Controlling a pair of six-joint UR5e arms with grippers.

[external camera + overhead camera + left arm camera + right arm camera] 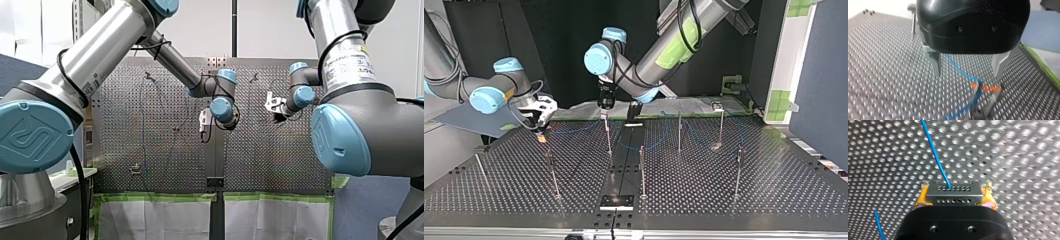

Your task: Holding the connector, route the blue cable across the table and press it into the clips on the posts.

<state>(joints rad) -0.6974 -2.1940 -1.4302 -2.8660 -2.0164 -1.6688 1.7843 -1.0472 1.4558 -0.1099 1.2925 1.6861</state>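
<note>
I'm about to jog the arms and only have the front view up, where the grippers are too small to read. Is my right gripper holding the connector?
Observer: Yes. In the right wrist view the right gripper has its yellow pads shut on either side of the grey connector, and the blue cable leaves the connector's upper row of holes.
Operator: And my left gripper, has it got hold of anything?
Observer: No. In the left wrist view the left gripper is open, its metal fingers apart above the perforated table. The cable shows in the gap and touches neither finger.
</note>
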